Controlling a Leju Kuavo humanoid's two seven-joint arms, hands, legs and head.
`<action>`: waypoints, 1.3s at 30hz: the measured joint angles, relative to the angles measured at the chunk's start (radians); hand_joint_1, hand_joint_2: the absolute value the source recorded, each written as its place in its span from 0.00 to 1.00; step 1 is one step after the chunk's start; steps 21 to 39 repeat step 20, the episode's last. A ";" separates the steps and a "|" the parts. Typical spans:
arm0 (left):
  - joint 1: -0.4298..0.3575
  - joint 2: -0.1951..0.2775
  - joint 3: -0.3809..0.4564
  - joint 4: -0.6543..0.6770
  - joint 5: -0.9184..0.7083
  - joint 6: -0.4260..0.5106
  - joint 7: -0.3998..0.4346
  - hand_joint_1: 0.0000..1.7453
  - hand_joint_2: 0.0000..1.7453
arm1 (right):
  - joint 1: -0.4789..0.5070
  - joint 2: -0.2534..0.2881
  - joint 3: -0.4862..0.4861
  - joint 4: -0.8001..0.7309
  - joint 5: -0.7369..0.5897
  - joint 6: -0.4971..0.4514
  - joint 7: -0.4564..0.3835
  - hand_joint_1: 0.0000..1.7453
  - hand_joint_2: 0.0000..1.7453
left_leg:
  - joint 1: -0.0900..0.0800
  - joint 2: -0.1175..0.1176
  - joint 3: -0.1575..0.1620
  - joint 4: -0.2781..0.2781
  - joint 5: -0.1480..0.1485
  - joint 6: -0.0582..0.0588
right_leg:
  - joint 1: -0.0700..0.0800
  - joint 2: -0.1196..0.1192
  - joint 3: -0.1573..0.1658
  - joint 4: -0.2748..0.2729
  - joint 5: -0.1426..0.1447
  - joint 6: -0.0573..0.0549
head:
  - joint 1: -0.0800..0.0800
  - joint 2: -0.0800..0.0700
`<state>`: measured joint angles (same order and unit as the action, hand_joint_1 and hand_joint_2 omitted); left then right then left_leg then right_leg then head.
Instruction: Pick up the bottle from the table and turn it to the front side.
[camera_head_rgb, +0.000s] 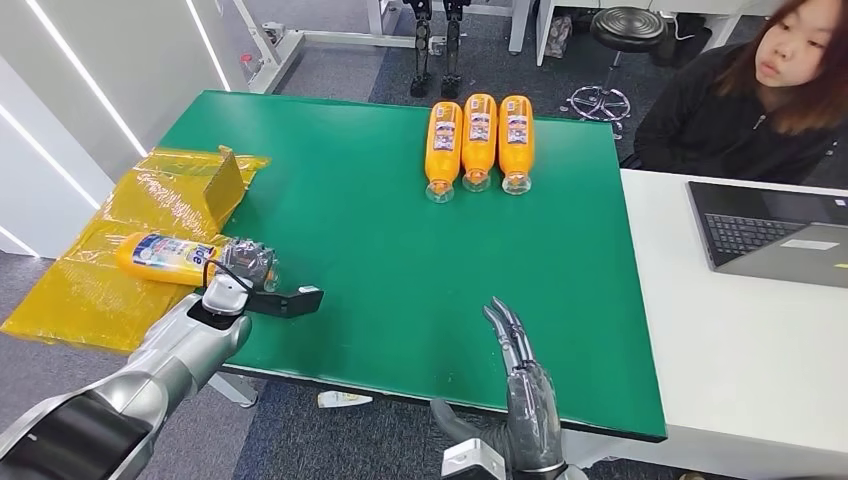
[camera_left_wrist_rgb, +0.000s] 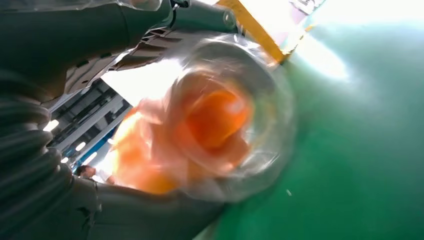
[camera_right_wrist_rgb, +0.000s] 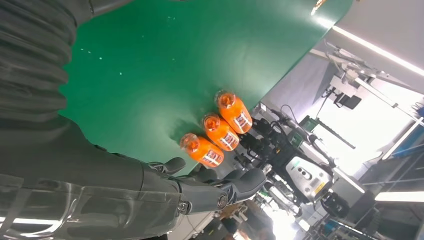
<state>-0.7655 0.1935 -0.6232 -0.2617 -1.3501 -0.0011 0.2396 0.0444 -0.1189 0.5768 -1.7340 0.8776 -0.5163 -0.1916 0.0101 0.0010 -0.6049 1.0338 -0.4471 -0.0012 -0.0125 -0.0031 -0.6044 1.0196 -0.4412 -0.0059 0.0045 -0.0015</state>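
An orange bottle (camera_head_rgb: 165, 257) with a blue and white label lies on its side at the table's left edge, over a yellow plastic sheet (camera_head_rgb: 100, 270). My left hand (camera_head_rgb: 243, 268) is open at its clear cap end. In the left wrist view the blurred cap (camera_left_wrist_rgb: 220, 120) sits between my thumb (camera_left_wrist_rgb: 150, 217) and my fingers (camera_left_wrist_rgb: 145, 45). My right hand (camera_head_rgb: 520, 375) rests at the green table's front edge, fingers stretched out and holding nothing. Three more orange bottles (camera_head_rgb: 479, 140) lie side by side at the far middle, and the right wrist view looks at the same row of bottles (camera_right_wrist_rgb: 220, 132).
The green table (camera_head_rgb: 400, 250) has open room in its middle. A yellow cardboard flap (camera_head_rgb: 225, 185) stands on the plastic sheet at the left. A white table with a laptop (camera_head_rgb: 770, 235) adjoins on the right, where a person (camera_head_rgb: 760, 100) sits.
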 joint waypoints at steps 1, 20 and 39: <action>0.001 0.002 0.002 0.000 0.000 0.005 0.000 0.00 1.00 | 0.002 0.002 0.000 -0.003 0.003 0.005 0.000 0.00 1.00 | 0.000 0.000 0.000 0.000 0.000 0.000 | 0.000 0.000 0.000 0.000 0.000 0.000 | 0.000 0.000; 0.019 0.013 0.048 0.000 -0.038 0.105 -0.021 0.00 1.00 | 0.049 0.016 -0.026 -0.068 0.024 0.045 -0.019 0.00 1.00 | 0.000 0.001 0.003 0.000 0.000 -0.001 | 0.000 0.001 0.001 0.001 -0.001 -0.001 | 0.000 0.000; 0.019 0.013 0.048 0.000 -0.038 0.105 -0.021 0.00 1.00 | 0.049 0.016 -0.026 -0.068 0.024 0.045 -0.019 0.00 1.00 | 0.000 0.001 0.003 0.000 0.000 -0.001 | 0.000 0.001 0.001 0.001 -0.001 -0.001 | 0.000 0.000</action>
